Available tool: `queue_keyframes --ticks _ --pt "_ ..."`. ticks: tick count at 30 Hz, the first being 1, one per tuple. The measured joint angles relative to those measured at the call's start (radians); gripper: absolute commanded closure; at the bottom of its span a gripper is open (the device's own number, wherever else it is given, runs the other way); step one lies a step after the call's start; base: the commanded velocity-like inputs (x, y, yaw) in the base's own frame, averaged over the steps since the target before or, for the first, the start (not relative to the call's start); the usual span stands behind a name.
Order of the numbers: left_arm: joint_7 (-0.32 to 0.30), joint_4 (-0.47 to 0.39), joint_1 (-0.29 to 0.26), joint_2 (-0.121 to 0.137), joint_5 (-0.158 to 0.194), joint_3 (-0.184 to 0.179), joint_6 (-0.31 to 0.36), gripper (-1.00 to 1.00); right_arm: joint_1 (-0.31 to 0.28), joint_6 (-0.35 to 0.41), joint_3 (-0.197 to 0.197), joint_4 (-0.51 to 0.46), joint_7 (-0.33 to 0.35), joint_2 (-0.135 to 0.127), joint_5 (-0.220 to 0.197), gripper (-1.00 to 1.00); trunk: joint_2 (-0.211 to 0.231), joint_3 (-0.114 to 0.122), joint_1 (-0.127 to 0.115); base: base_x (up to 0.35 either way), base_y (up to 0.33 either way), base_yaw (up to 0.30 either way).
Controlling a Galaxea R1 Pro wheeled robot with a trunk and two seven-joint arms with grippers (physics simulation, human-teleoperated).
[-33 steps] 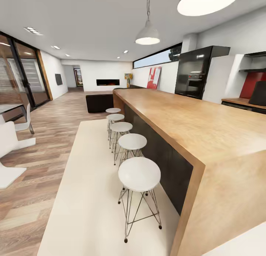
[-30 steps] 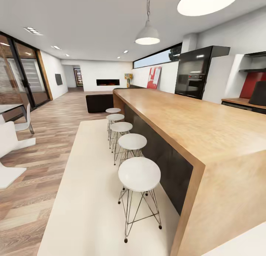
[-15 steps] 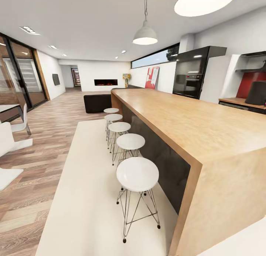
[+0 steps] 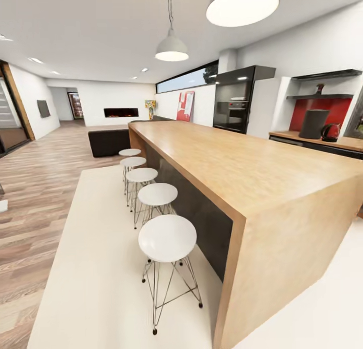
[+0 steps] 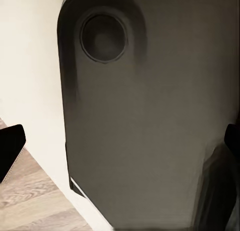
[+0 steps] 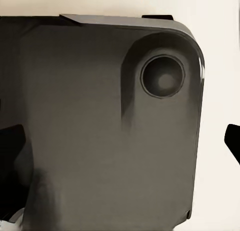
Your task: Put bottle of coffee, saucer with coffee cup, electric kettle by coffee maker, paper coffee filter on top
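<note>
I see the red electric kettle (image 4: 330, 132) far off on the back counter (image 4: 307, 138), probably heavy, best taken by its handle; whether my pincers are open I cannot tell.

A long wooden island (image 4: 252, 172) runs up the frame's centre; five white stools (image 4: 167, 237) line its left side, two pendant lamps (image 4: 172, 48) above.

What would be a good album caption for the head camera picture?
Open-plan kitchen: a long wooden island with five white stools, and a red kettle on the far counter.
</note>
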Motion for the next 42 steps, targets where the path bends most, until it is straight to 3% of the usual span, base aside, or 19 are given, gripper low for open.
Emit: queue_keyframes --ticks 42 --pt "-0.004 -0.001 -0.001 0.0 0.0 0.002 0.002 -1.0 0.0 -0.001 0.0 0.0 0.0 -0.006 0.0 -1.0 0.294 0.132 -0.161 0.0 0.0 -0.296"
